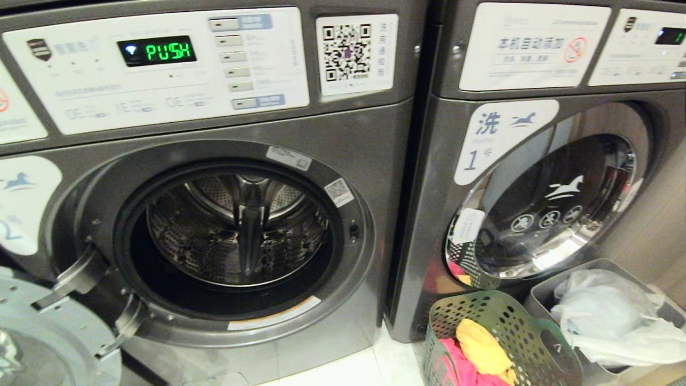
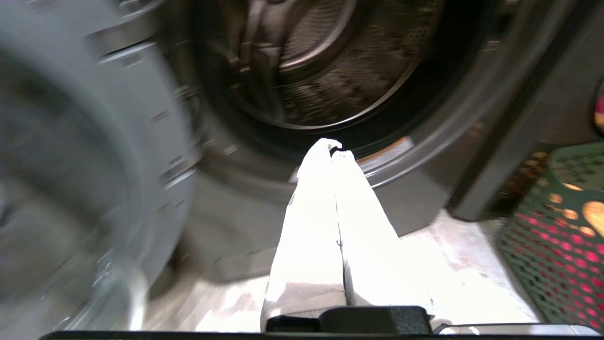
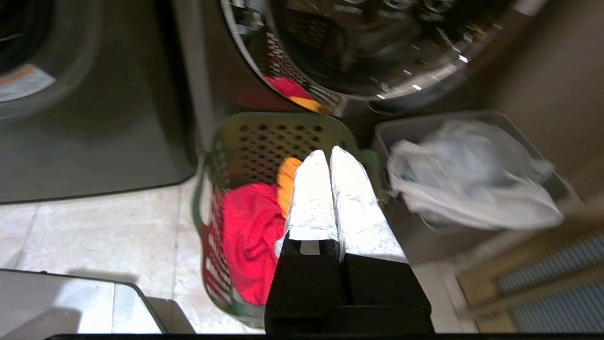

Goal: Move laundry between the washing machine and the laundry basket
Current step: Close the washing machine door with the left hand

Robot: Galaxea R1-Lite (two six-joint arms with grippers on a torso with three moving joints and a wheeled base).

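Pale tiled floor (image 3: 94, 222), laundry basket (image 1: 514, 321) beside washing machine (image 1: 321, 139), both hands closed, empty.

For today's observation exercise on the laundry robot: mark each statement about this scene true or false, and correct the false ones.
1. The washing machine door stands open. True.
2. Its drum holds the laundry. False: the drum looks empty; the red-pink cloth and yellow-orange cloth lie in the laundry basket.
3. The right gripper is shut, holding nothing. True.
4. The left gripper grips a cloth. False: it is shut and empty.
5. The grey bin holds a white bag. True.
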